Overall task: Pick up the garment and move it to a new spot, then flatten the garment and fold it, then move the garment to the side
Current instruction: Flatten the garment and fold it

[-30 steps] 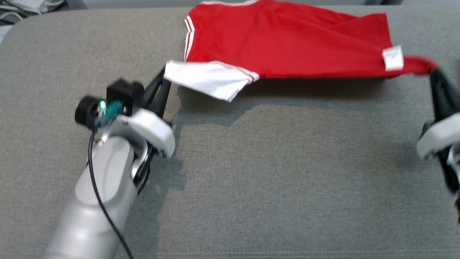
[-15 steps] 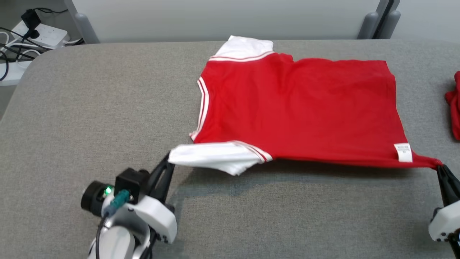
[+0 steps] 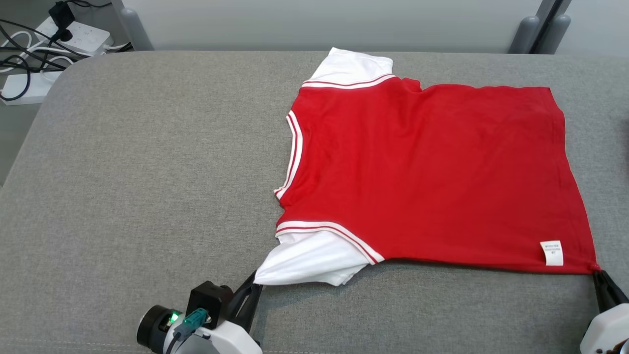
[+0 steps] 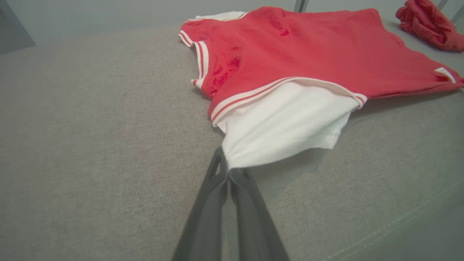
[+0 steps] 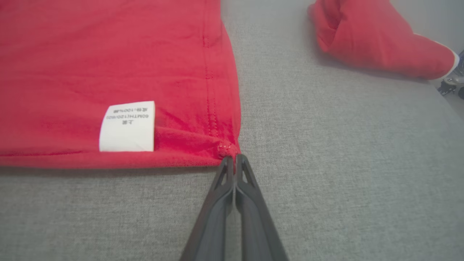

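You have a grey fabric-covered tabletop, rounded at its far left corner. The red shirt with white sleeves lies spread across its right half, neck toward the left edge. A second, bunched red garment lies near the right edge, apart from the shirt's hem.

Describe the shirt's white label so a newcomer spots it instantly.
On the grey fabric table lies a red T-shirt with white sleeves. By the hem corner in the right gripper sits a small white rectangular label; unlike the sleeves it carries print.
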